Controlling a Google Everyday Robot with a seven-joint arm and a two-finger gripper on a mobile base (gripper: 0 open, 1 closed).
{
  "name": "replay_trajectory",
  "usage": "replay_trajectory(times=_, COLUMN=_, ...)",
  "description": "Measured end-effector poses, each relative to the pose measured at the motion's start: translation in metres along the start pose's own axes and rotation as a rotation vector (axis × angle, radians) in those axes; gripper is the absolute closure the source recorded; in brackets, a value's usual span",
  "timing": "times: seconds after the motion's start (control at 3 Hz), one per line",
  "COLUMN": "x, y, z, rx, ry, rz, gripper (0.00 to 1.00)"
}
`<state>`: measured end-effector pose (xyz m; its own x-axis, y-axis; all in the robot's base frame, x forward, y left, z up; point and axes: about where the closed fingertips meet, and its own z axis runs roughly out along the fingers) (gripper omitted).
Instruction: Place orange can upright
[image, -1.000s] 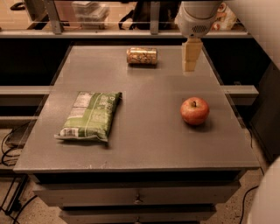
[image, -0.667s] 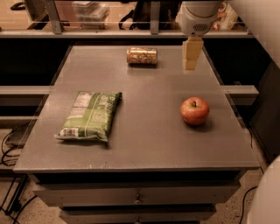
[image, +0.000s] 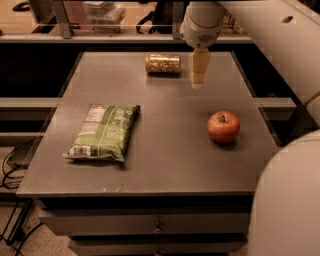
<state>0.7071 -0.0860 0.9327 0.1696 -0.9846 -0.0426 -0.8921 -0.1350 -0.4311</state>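
The orange can (image: 163, 64) lies on its side at the far middle of the grey table (image: 165, 160), its long axis running left to right. My gripper (image: 199, 80) hangs from the white arm just right of the can, a short gap away, with its fingers pointing down above the table. It holds nothing that I can see.
A green snack bag (image: 103, 131) lies flat on the left half of the table. A red apple (image: 223, 126) stands on the right side. The robot's white body (image: 285, 200) fills the lower right. Shelves and a railing stand behind the table's far edge.
My gripper has moved left, closer to the can. The can, bag and apple have not moved.
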Motion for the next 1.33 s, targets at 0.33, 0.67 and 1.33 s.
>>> replay_trajectory(times=0.33, x=-0.022, y=-0.015, z=0.032, rx=-0.014, ry=-0.006, rz=-0.043, gripper=0.00)
replay_trajectory(times=0.67, x=-0.034, y=-0.027, z=0.059, rx=-0.032, ry=0.010, rz=-0.063, gripper=0.00)
replay_trajectory(times=1.33, x=-0.043, y=-0.043, z=0.098, rx=-0.060, ry=0.047, rz=-0.063, gripper=0.00)
